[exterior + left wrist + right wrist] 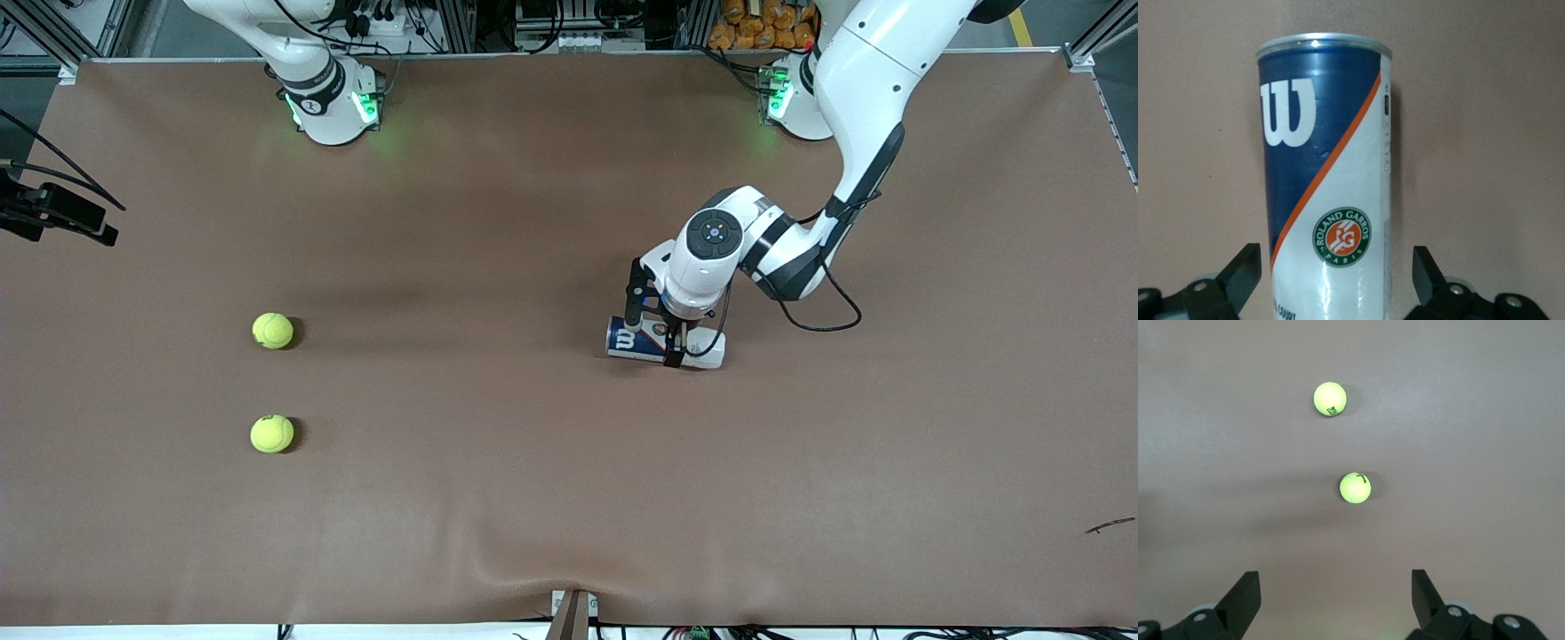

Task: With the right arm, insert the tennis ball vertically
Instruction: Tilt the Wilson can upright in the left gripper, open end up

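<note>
A blue and white tennis ball can (665,342) lies on its side on the brown table (533,498). My left gripper (654,327) is down over it and open, one finger on each side of the can with a gap at each; in the left wrist view the can (1328,173) fills the space between the fingers (1245,270). Two yellow tennis balls (272,331) (271,434) lie toward the right arm's end. My right gripper (1337,600) is open and empty, high over the table, with both balls (1330,399) (1355,487) in its view. It is partly in the front view.
My black right gripper (53,213) juts over the table edge at the right arm's end. A small dark scrap (1109,525) lies near the left arm's end. The cloth wrinkles at the edge nearest the front camera (533,578).
</note>
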You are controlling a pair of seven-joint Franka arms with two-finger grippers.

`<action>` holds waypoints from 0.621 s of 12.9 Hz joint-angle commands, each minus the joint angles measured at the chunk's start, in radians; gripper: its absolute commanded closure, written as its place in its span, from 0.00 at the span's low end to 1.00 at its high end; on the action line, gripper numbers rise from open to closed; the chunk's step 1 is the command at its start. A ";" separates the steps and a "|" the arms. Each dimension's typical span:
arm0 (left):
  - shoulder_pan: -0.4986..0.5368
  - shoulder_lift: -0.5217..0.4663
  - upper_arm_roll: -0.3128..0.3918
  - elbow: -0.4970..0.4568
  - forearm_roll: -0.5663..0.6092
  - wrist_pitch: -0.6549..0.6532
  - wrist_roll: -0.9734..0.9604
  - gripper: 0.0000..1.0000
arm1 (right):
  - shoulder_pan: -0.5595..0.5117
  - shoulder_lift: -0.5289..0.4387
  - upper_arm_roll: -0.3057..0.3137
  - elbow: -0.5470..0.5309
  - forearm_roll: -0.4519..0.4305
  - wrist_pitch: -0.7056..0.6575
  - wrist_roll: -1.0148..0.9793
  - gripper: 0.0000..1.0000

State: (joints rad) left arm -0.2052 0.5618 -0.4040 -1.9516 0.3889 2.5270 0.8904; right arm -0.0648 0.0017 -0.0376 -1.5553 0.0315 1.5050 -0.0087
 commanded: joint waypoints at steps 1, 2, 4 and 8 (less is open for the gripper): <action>0.013 0.006 -0.003 -0.012 0.027 0.032 0.007 0.00 | -0.016 -0.008 0.005 -0.005 -0.012 -0.023 -0.004 0.00; 0.009 0.012 -0.003 -0.010 0.027 0.035 0.002 0.00 | -0.016 -0.006 0.005 -0.008 -0.013 -0.022 -0.004 0.00; 0.010 0.029 0.004 -0.006 0.059 0.053 0.002 0.00 | -0.016 0.000 0.005 -0.008 -0.013 -0.011 -0.004 0.00; -0.005 0.040 0.007 0.000 0.085 0.055 -0.008 0.00 | -0.012 0.003 0.005 -0.015 -0.013 0.001 -0.002 0.00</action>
State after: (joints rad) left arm -0.2043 0.5965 -0.3985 -1.9578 0.4489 2.5687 0.8904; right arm -0.0654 0.0078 -0.0430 -1.5652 0.0315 1.4955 -0.0087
